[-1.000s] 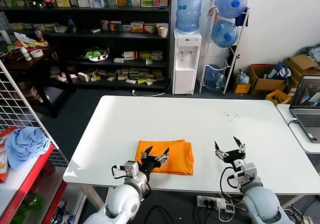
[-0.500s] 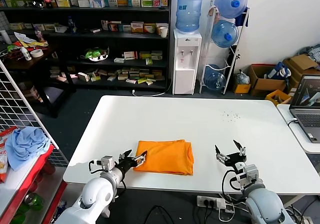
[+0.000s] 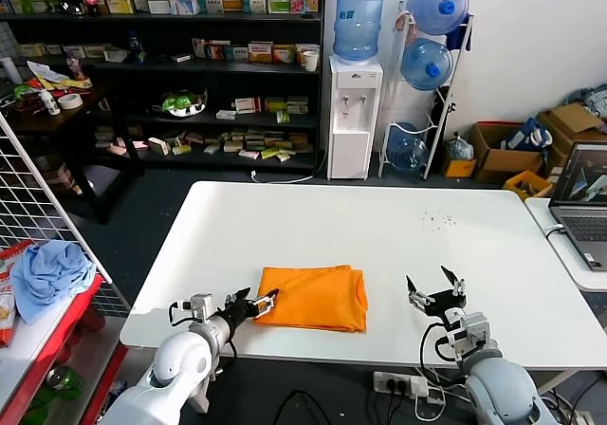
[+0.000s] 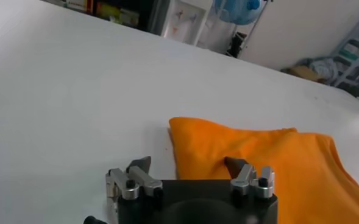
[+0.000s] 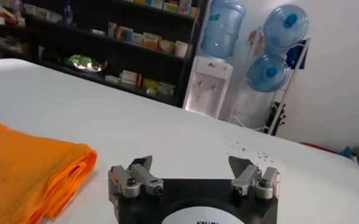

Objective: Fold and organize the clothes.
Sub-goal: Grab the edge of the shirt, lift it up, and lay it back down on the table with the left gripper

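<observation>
So the orange T-shirt (image 3: pixel 317 297) is already a neat folded rectangle, lying flat near the front edge of the white worktop (image 3: pixel 379 226), a bit left of the middle. No logo showing, must be tucked inside the fold.

What just changed: a second ago the left gripper (image 3: pixel 264 302) sat over the front-left part of the shirt. Since then the left arm has swung out toward the front-left corner and come in low and sideways, so now it's right at the shirt's left edge, close to its front-left corner. Fingers are apart, and in the left wrist view one fingertip (image 4: pixel 234 163) looks like it's over the fabric while the other hangs above bare worktop. Whether it actually touches the cloth, I honestly can't say from this angle.

The right gripper (image 3: pixel 435 294) has barely moved, hovering just above the front edge, well apart from the shirt's right side, fingers spread, holding nothing.

My read: folding is basically done and this re-approach is either for one last fold or for picking up the bundle to put it away.
</observation>
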Robot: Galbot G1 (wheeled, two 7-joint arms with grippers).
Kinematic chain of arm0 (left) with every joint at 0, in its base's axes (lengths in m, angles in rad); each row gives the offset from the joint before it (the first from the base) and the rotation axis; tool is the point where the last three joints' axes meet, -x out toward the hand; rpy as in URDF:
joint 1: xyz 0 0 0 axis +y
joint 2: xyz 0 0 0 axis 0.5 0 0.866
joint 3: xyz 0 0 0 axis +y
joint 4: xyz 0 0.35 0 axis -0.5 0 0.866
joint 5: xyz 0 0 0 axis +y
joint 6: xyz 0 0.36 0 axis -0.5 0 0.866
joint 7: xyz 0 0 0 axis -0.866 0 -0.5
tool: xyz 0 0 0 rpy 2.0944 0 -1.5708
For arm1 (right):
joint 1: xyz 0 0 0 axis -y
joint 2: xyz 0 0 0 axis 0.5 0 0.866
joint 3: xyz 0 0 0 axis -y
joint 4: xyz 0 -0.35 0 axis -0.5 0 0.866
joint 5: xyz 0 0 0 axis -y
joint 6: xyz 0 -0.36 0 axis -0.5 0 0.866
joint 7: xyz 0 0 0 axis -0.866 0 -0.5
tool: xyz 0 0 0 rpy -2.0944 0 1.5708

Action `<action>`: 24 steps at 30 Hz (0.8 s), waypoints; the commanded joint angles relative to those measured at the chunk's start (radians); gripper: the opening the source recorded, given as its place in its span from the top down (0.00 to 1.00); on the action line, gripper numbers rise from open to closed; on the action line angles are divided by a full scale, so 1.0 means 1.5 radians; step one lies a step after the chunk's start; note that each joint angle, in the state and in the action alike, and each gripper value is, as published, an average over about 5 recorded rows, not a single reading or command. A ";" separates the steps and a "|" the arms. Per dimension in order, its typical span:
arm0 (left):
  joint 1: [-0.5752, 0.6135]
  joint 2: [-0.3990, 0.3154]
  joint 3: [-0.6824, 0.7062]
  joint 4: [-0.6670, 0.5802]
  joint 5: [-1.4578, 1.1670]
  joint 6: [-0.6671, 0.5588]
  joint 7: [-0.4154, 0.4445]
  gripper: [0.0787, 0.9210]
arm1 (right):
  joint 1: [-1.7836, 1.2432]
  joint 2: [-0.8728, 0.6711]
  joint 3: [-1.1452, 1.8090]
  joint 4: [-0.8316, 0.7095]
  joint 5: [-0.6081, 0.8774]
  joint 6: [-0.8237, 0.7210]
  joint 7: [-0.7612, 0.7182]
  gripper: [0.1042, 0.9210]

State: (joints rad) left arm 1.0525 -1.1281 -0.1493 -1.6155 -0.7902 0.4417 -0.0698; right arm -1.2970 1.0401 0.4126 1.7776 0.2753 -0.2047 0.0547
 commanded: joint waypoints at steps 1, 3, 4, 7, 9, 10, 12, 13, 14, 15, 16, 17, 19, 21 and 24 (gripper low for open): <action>-0.006 0.000 -0.005 0.015 -0.005 0.010 0.014 0.15 | 0.001 0.000 -0.002 0.001 0.001 -0.001 -0.001 0.12; -0.003 0.001 -0.004 0.008 -0.005 0.009 0.017 0.21 | 0.002 0.000 -0.002 0.002 0.001 -0.001 0.000 0.12; -0.001 0.002 -0.004 0.004 -0.006 0.009 0.018 0.24 | 0.003 0.000 -0.002 0.002 0.001 -0.002 0.000 0.12; 0.004 0.002 -0.003 -0.008 -0.008 0.010 0.021 0.35 | 0.004 0.000 -0.003 0.002 0.001 -0.002 0.001 0.12; 0.006 0.001 -0.003 -0.013 -0.010 0.011 0.023 0.42 | 0.004 0.000 -0.003 0.002 0.001 -0.003 0.001 0.12; 0.006 0.000 -0.003 -0.013 -0.012 0.011 0.023 0.45 | 0.004 0.001 -0.003 0.002 0.000 -0.003 0.001 0.12; 0.006 0.000 -0.004 -0.012 -0.015 0.010 0.024 0.52 | 0.004 0.001 -0.003 0.002 0.000 -0.002 0.001 0.12; 0.005 -0.001 -0.005 -0.012 -0.016 0.008 0.024 0.55 | 0.003 0.001 -0.003 0.002 0.000 -0.002 0.001 0.12; 0.005 -0.001 -0.005 -0.012 -0.017 0.006 0.025 0.59 | 0.002 0.002 -0.003 0.002 -0.001 -0.002 0.001 0.12; 0.005 -0.001 -0.006 -0.012 -0.018 0.003 0.024 0.62 | 0.002 0.002 -0.003 0.002 -0.002 -0.001 0.001 0.12; 0.006 -0.002 -0.007 -0.012 -0.019 -0.001 0.023 0.66 | 0.002 0.003 -0.004 0.002 -0.002 -0.001 0.001 0.12; 0.006 -0.003 -0.008 -0.013 -0.021 -0.006 0.022 0.70 | 0.002 0.004 -0.004 0.003 -0.003 -0.001 0.001 0.12; 0.007 -0.003 -0.011 -0.014 -0.026 -0.013 0.019 0.76 | 0.002 0.004 -0.005 0.003 -0.003 -0.001 0.001 0.12; 0.011 0.001 -0.016 -0.020 -0.033 -0.015 0.015 0.83 | 0.004 0.005 -0.007 0.003 -0.003 -0.002 0.001 0.12; 0.018 0.014 -0.027 -0.034 -0.042 -0.013 0.007 0.91 | 0.009 0.005 -0.010 0.004 -0.003 -0.003 0.002 0.12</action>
State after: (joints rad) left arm 1.0706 -1.1286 -0.1725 -1.6391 -0.8325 0.4349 -0.0491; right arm -1.2884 1.0470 0.4005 1.7816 0.2709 -0.2085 0.0558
